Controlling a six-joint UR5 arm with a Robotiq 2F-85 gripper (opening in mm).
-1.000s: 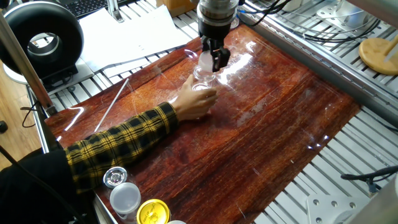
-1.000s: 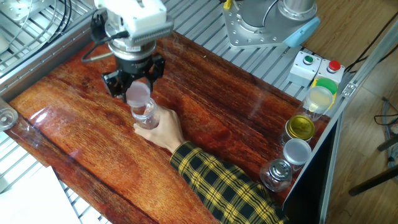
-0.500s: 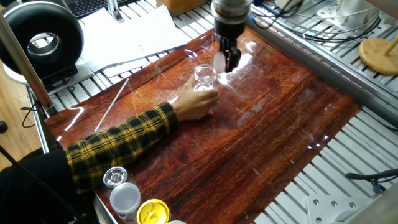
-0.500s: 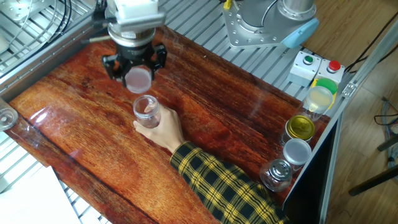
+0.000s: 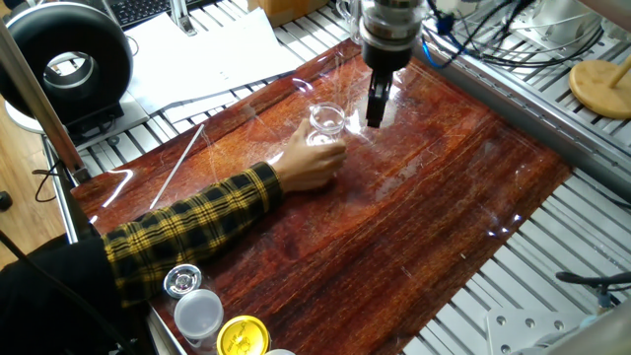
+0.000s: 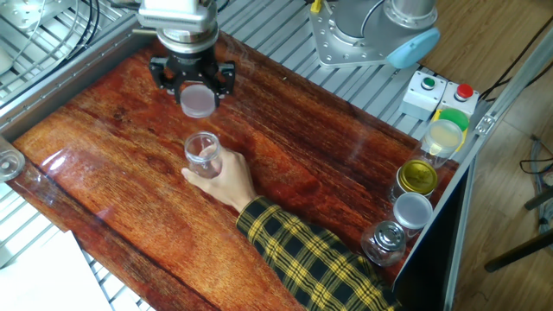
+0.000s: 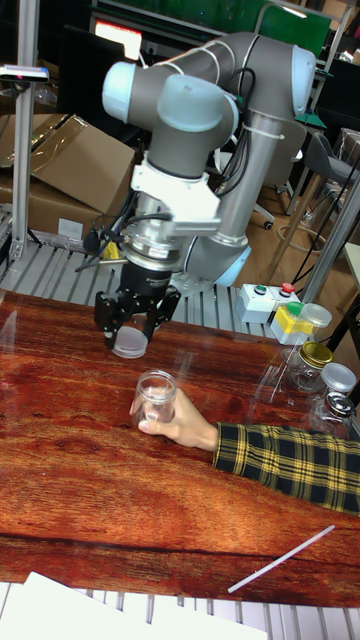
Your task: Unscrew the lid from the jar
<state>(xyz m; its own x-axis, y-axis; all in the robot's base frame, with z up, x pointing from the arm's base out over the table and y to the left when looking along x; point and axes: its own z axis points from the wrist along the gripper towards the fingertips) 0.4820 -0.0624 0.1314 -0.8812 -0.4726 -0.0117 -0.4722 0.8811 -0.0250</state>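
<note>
The small clear jar (image 6: 204, 155) stands upright and uncapped on the wooden table (image 6: 328, 173), steadied by a person's hand (image 6: 226, 180) in a yellow plaid sleeve. My gripper (image 6: 196, 92) hangs above the table just beyond the jar, shut on the round translucent white lid (image 6: 197, 104), which is clear of the jar's rim. The tall fixed view shows the lid (image 7: 130, 346) in the gripper (image 7: 131, 335), up and to the left of the jar (image 7: 155, 396). In one fixed view the gripper (image 5: 376, 106) is to the right of the jar (image 5: 326, 122).
Several other jars stand at the table's corner: a gold-lidded one (image 6: 416, 177), a white-lidded one (image 6: 412, 210), a silver-lidded one (image 5: 243, 337). A button box (image 6: 441, 91) sits near the arm's base. A thin white rod (image 5: 177, 163) lies by the sleeve.
The gripper has carried the lid away from the hand, toward the far side of the table. The jar and hand have stayed put.
</note>
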